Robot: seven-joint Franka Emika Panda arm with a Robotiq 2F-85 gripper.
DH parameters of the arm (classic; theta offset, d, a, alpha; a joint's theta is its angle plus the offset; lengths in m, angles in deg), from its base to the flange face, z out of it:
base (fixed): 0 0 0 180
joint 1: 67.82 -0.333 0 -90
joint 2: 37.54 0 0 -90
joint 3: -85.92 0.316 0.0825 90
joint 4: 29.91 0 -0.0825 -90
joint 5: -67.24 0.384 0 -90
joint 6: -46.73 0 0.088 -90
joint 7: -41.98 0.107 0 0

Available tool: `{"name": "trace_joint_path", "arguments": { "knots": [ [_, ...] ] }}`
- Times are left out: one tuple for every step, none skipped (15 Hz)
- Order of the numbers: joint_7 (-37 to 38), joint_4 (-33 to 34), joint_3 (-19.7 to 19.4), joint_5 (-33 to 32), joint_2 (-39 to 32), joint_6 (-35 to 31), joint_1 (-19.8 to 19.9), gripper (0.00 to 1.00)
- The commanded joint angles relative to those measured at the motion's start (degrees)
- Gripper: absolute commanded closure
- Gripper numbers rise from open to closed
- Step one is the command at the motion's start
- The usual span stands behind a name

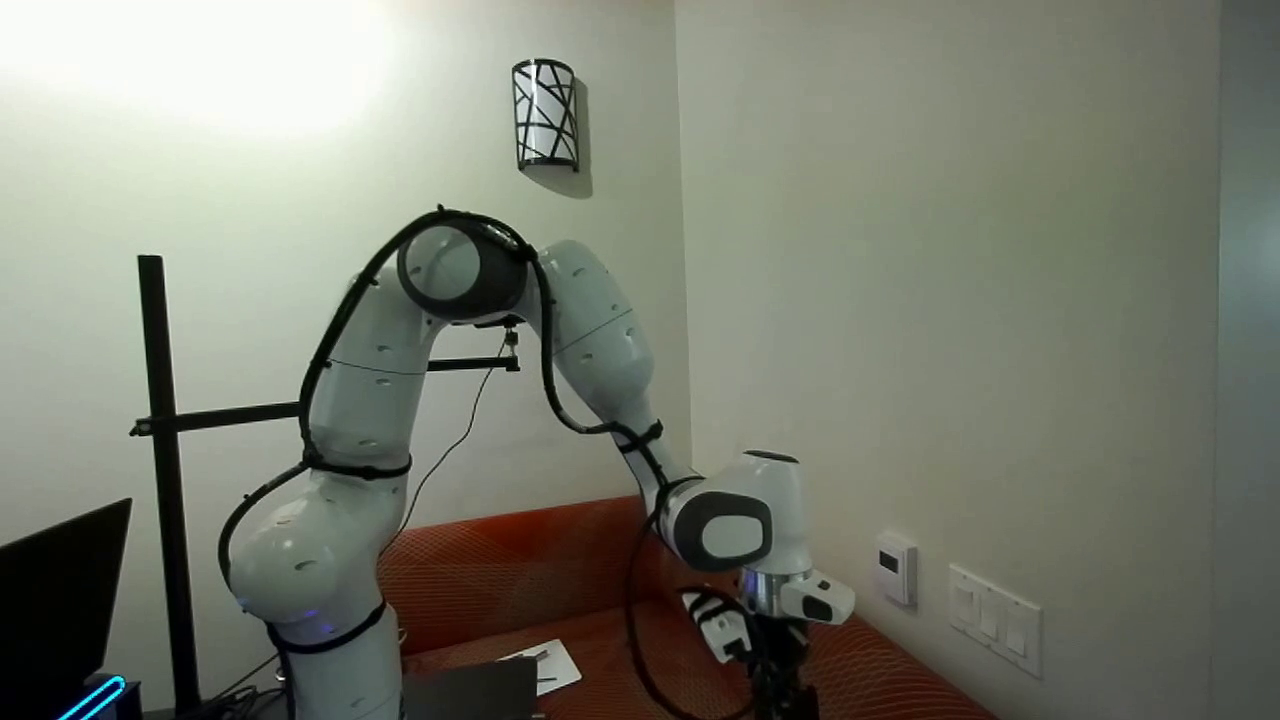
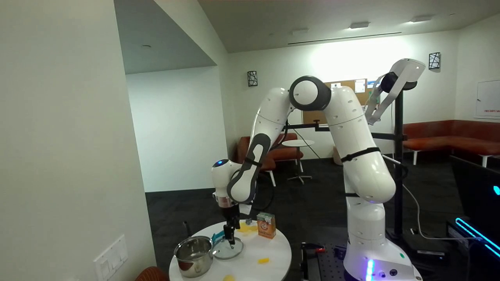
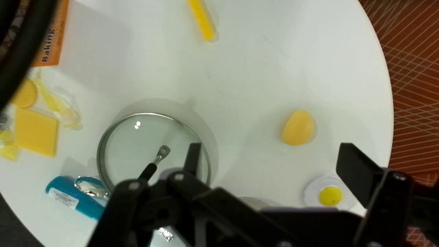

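While the claw (image 3: 272, 164) stands wide apart, a glass lid (image 3: 145, 142) lies near it

As the wrist view shows, the lid is round and see-through, its glass a pale grey-green against the white tabletop (image 3: 240, 79), bound by a thin, steel-coloured rim. Two small bright glints sit in its upper part, and a soft shadow spreads outside the rim. Over the glass shows a handle (image 3: 149, 168) with a black grip and a shiny metal end with a round eye; the lower part of the lid is hidden behind the claw's black body. One of the two fingers (image 3: 356, 175) overlaps the lid's edge in that view, while the other stands well off to the side; whether the nearer one touches the glass cannot be told.

In an exterior view, the lid lies just beside a shiny steel pot (image 2: 193, 267), with the claw pointing down close by. Next to the rim is a teal-handled utensil (image 3: 84, 206) bearing a white label. Farther off on the tabletop are a yellow square (image 3: 36, 132), a yellow disc (image 3: 27, 94), an orange box (image 3: 51, 41) lettered "Baking", a yellow stick (image 3: 201, 21), a yellow wedge (image 3: 298, 128) and a white-and-yellow fried-egg shape (image 3: 330, 196).
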Motion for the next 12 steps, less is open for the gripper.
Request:
{"name": "trace_joint_path", "arguments": {
  "knots": [
    [-0.3, -0.3, 0.9, 1.7, -1.5, -1.0, -0.8, 0.0],
    [-0.2, -0.1, 1.2, 2.0, -2.2, -1.2, -1.0, 0.0],
    [0.4, 0.2, 1.3, 2.0, -3.0, -1.5, -1.3, 0.0],
    [0.8, 0.6, 1.3, 1.9, -3.9, -1.7, -1.5, 0.0],
    [1.0, 1.1, 1.3, 2.1, -4.7, -2.0, -1.7, 0.0],
    [1.3, 1.7, 1.1, 2.3, -5.8, -2.5, -1.8, 0.0],
    [1.4, 2.1, 0.9, 2.3, -6.7, -3.0, -2.0, 0.0],
    [1.8, 2.7, 0.6, 2.2, -7.7, -3.5, -2.2, 0.0],
    [2.3, 3.4, 0.2, 2.0, -8.8, -4.0, -2.4, 0.0],
    [2.9, 4.2, -0.1, 2.0, -9.9, -4.7, -2.6, 0.0],
    [3.2, 4.9, -0.3, 2.1, -11.2, -5.6, -2.7, 0.0],
    [3.2, 5.6, -0.4, 2.3, -12.3, -6.3, -2.7, 0.0]
  ]
}}
